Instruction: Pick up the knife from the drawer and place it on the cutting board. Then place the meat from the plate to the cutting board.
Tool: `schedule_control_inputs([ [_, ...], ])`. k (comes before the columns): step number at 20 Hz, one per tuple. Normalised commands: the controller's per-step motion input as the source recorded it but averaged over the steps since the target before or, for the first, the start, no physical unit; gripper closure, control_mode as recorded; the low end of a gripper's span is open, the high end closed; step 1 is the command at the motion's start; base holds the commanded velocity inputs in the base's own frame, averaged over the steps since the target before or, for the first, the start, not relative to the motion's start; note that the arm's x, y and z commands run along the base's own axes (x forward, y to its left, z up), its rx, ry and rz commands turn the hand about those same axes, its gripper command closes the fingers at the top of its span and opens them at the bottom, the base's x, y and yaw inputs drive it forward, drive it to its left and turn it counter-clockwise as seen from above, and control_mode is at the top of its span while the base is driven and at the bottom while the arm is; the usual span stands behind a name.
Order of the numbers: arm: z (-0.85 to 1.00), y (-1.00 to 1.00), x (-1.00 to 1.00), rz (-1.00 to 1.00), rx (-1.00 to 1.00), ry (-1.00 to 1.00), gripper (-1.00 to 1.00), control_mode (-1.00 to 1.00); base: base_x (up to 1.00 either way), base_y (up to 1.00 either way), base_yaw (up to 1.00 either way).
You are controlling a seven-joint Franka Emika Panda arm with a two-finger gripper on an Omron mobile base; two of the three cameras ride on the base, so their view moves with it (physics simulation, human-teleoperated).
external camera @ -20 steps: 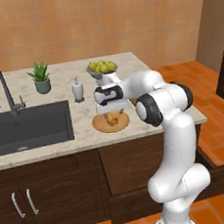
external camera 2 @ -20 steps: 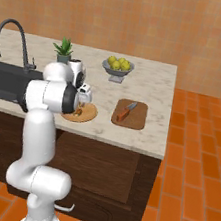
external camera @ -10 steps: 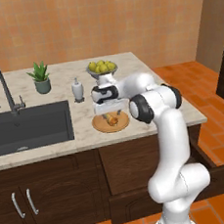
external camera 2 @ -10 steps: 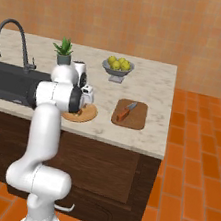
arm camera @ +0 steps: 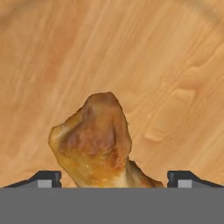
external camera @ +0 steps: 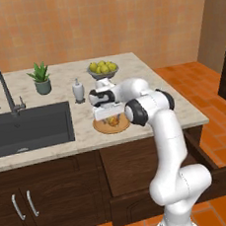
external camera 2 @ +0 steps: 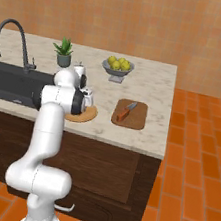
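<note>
Meat (arm camera: pixel 94 140) is a small golden-brown lumpy piece, darker browned along its top ridge, paler and glossier at the edges, drumstick-like; it lies on the plate (external camera: pixel 103 128), a round, shallow, light tan wooden plate with visible grain and a raised rim, sitting on the speckled marble counter (external camera 2: pixel 151 88) just right of the sink (external camera: pixel 27 127). Gripper (arm camera: pixel 113 178) is down over the plate, fingers spread wide, one tip (arm camera: pixel 43 179) on each side of the meat with a gap to both; nothing gripped. In the left base view the gripper (external camera: pixel 107 113) hangs right over the meat (external camera: pixel 114 120). Cutting board (external camera 2: pixel 130 114) is a dark brown rounded rectangle on the counter, just beside the plate (external camera 2: pixel 85 114) on the side away from the sink, apart from it. Knife (external camera 2: pixel 125 112) already lies on the board: orange-red handle toward the counter's front edge, short silver blade pointing back. Drawer (external camera: pixel 211 173) stands pulled out below the counter, dark brown, silver handle on the front; can't see what is inside from here. Grey footed bowl (external camera: pixel 103 74) further back holds several yellow-green round fruits (external camera: pixel 102 66). Small potted plant (external camera: pixel 41 78) and a white dispenser bottle (external camera: pixel 78 90) stand behind the sink, next to a dark curved faucet (external camera: pixel 0 88). No readable writing, labels or brands on anything.
</note>
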Motion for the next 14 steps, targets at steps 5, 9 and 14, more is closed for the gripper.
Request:
schedule_control_inputs([
  [5,-0.01,-0.04,-0.11,0.01,0.0,0.03,1.0,-1.0,0.0,0.0,0.0],
  [9,0.58,-0.39,-0.15,0.0,0.0,0.0,1.0,-1.0,0.0,0.0,0.0],
  [14,0.65,-0.78,0.0,-0.07,0.0,-0.03,1.0,-1.0,0.0,0.0,0.0],
])
